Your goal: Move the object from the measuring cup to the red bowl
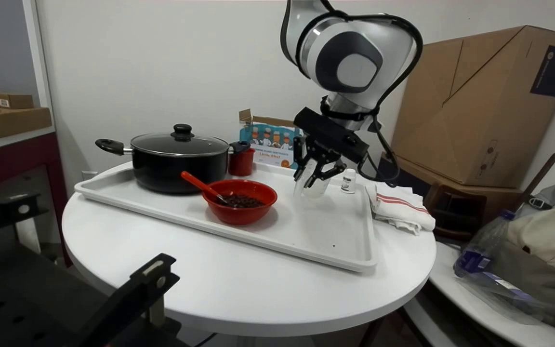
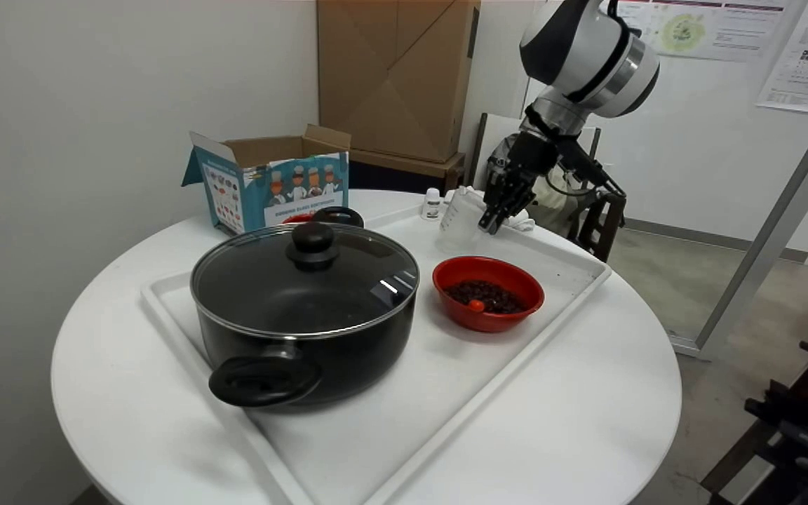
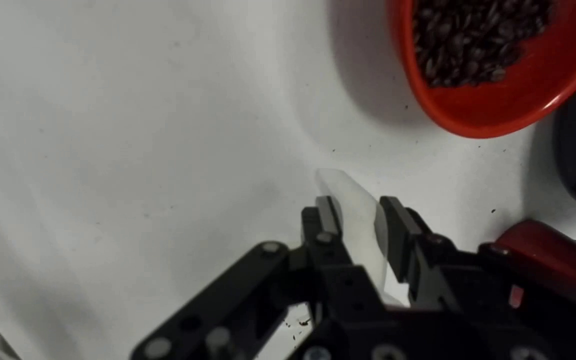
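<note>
On the tray, the bowl holds beans; my gripper pinches the cup, pouring likely done, release left.

The jaws slant down against the measuring cup over the white tray, with a white bottle across the cup from them, the red bowl near them and the black lidded pot well apart.

Clear measuring cup, tilted, near part-filled red bowl
</note>
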`<control>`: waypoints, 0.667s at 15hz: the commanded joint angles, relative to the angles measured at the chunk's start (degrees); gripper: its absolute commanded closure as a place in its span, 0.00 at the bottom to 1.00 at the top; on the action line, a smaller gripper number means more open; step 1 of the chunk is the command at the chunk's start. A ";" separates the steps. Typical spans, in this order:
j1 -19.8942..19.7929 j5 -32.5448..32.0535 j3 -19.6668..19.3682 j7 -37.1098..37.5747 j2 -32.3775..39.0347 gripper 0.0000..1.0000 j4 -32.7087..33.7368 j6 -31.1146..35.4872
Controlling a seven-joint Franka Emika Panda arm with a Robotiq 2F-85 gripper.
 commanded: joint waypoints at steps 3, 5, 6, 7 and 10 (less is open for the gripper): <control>3.30 -0.41 -6.57 5.97 -8.28 0.91 -3.70 -13.06; 5.44 -1.64 -9.90 8.21 -8.74 0.90 -3.58 -15.38; 6.42 -2.45 -11.40 9.25 -8.52 0.90 -3.37 -15.99; 7.48 -3.59 -13.11 10.55 -7.73 0.90 -3.04 -16.25; 9.74 -6.52 -16.53 13.22 -4.58 0.90 -2.00 -16.20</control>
